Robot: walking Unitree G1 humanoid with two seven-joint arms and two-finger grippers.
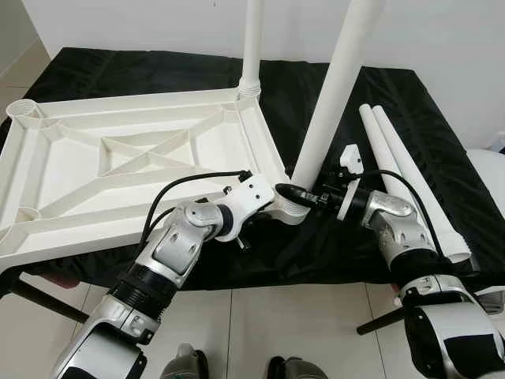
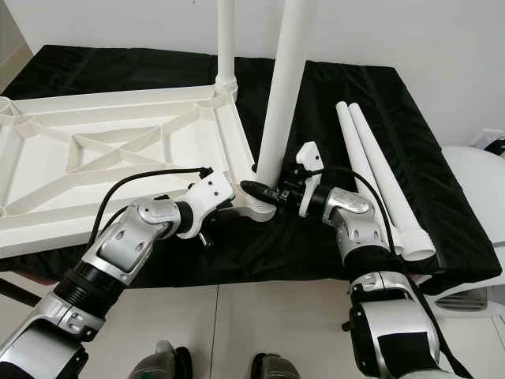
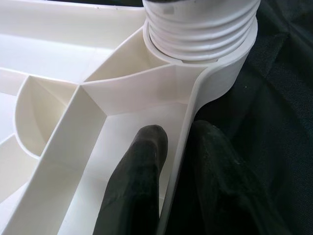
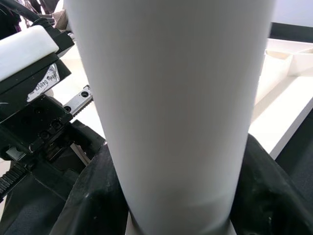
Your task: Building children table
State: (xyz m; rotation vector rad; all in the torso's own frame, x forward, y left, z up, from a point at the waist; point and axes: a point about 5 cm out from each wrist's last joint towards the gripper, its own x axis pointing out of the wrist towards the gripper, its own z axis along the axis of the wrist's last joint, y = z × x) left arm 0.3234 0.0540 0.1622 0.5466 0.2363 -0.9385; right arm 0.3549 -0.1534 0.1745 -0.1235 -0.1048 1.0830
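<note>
The tabletop (image 1: 118,158) lies upside down on the black-draped counter (image 1: 394,103), and a white leg (image 1: 331,103) stands in its near corner socket (image 1: 290,212), leaning a touch to the right. The right claw (image 1: 304,196) is closed around that leg just above the threads, one finger either side. The left claw (image 3: 171,186) pinches the tabletop's rim right beside the socket, one finger inside the rim and one outside, steadying the corner. One leg (image 1: 251,47) is already upright at the far corner; two spare legs (image 1: 406,170) lie on the cloth to the right.

Here's the danger: with that lean, the threads could cross and jam if the right claw twists now. And the grip sits low on a tall leg, so a slip could tip it over. If the left claw's pinch slides, the whole tabletop may turn with the leg instead of tightening.
</note>
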